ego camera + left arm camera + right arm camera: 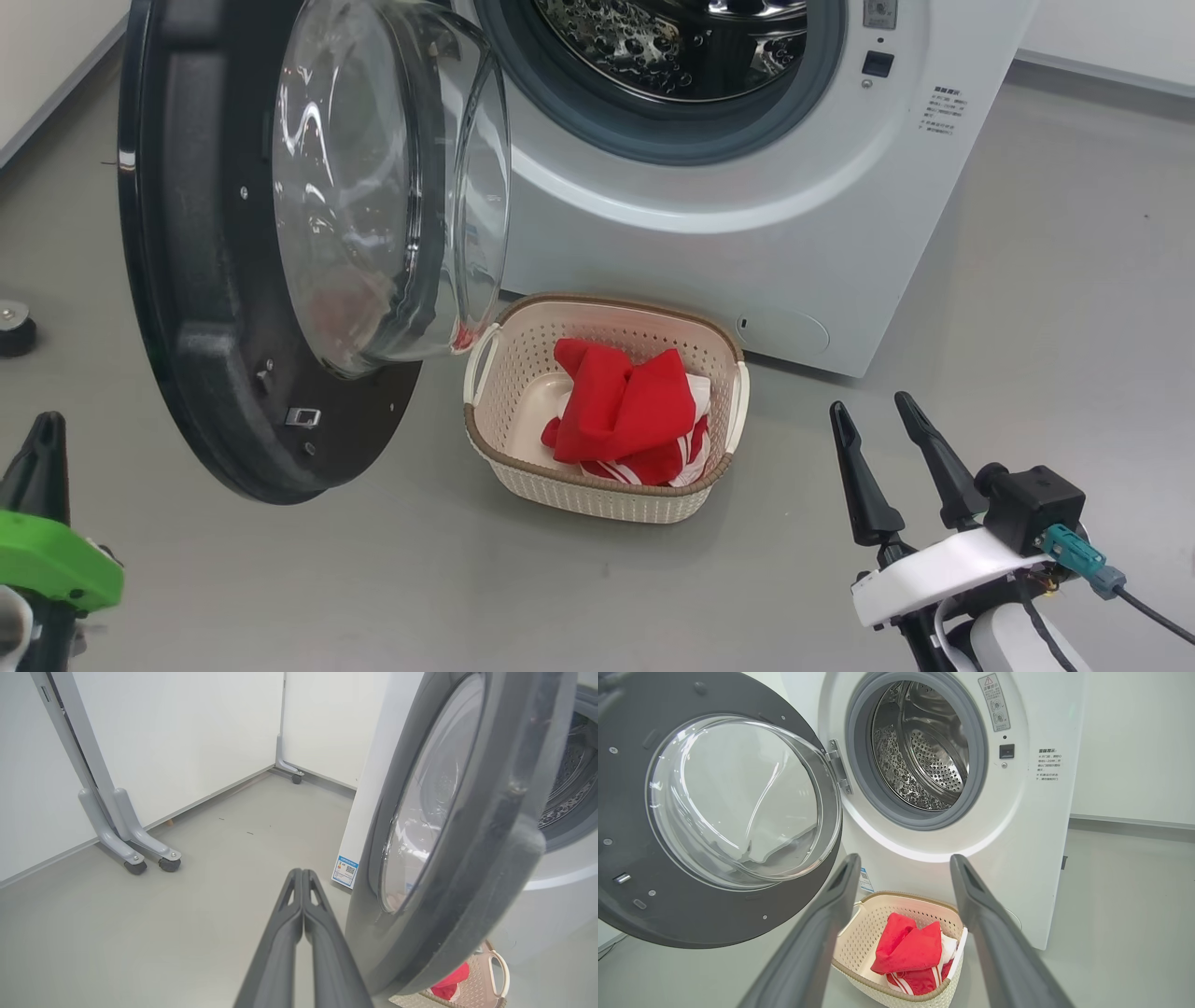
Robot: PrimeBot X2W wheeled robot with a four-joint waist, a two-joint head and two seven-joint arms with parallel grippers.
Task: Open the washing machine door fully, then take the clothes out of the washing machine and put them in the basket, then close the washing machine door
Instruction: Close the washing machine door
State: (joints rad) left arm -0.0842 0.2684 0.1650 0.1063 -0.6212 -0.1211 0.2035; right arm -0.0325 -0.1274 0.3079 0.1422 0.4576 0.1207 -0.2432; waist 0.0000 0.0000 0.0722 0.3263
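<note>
While clothes (908, 947) lie in the basket (859, 933) ahead, the right tool (904, 858) gapes empty.

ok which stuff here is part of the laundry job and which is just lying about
Part of the job: washing machine, washing machine door (open), red clothes, basket.

Just lying about: grey wheeled stand feet, small dark round thing on the floor.
</note>
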